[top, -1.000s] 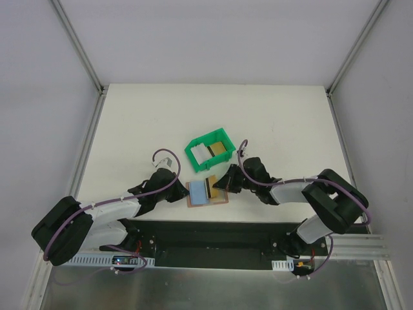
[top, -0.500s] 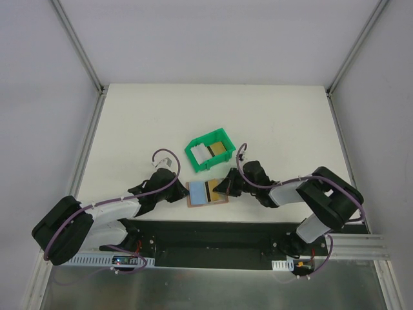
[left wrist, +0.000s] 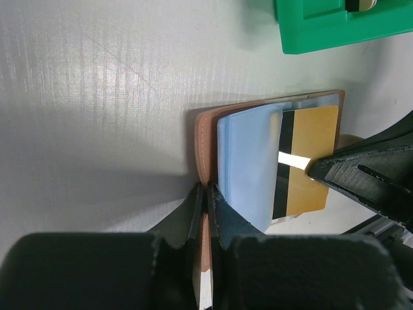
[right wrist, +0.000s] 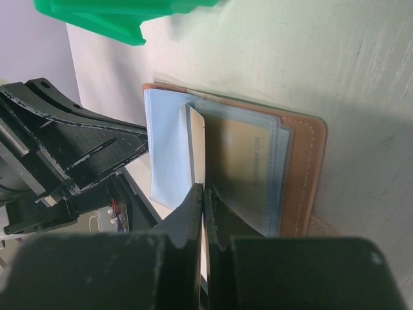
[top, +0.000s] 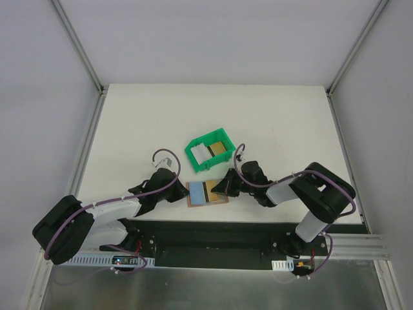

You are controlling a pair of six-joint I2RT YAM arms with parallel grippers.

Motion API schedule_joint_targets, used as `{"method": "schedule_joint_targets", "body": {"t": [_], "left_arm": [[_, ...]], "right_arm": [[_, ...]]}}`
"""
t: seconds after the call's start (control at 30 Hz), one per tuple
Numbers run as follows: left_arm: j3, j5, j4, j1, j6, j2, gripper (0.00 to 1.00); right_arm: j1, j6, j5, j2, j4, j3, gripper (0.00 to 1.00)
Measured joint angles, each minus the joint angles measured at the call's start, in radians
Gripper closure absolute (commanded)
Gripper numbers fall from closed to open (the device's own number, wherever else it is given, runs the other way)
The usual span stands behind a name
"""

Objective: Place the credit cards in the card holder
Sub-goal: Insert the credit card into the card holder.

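Observation:
The tan-brown card holder lies open on the table near the front edge, its blue-grey pocket on the left. My left gripper is shut on its left leather edge. My right gripper is shut on a gold-olive card with a black stripe, held tilted over the holder. In the left wrist view the card's striped end lies under the blue-grey pocket flap. The right wrist view shows the card edge-on between the shut jaws. I cannot make out a blue card.
A green plastic bin stands just behind the holder, with a white-grey card and a gold card in it. The two grippers face each other closely across the holder. The table's front edge and black base rail lie right below.
My right gripper has moved a little left with the gold-olive card, toward the blue-grey pocket. The left gripper and the holder have stayed in place.

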Motion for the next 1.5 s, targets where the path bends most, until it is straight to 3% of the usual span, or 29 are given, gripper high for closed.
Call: {"method": "schedule_joint_targets", "body": {"t": [0.27,0.67,0.73,0.83,0.97,1.13,1.4,1.5], "left_arm": [[0.000,0.000,0.005,0.000,0.000,0.000,1.00],[-0.001,0.001,0.006,0.000,0.000,0.000,1.00],[-0.002,0.001,0.007,0.000,0.000,0.000,1.00],[-0.002,0.001,0.008,0.000,0.000,0.000,1.00],[-0.002,0.001,0.012,0.000,0.000,0.000,1.00],[-0.002,0.001,0.013,0.000,0.000,-0.001,1.00],[-0.002,0.001,0.013,0.000,0.001,-0.001,1.00],[-0.002,0.001,0.013,0.000,0.001,-0.001,1.00]], "right_arm": [[0.009,0.004,0.037,-0.060,-0.072,-0.005,0.99],[0.032,0.045,0.008,0.044,-0.035,0.064,0.97],[0.037,0.050,0.010,0.048,-0.034,0.067,0.90],[0.042,0.049,0.014,0.049,-0.052,0.074,0.70],[0.048,0.006,0.046,-0.012,-0.167,0.098,0.52],[0.052,-0.112,0.153,-0.148,-0.399,0.155,0.51],[0.064,-0.159,0.144,-0.096,-0.476,0.213,0.53],[0.073,-0.164,0.131,-0.070,-0.476,0.236,0.59]]}}
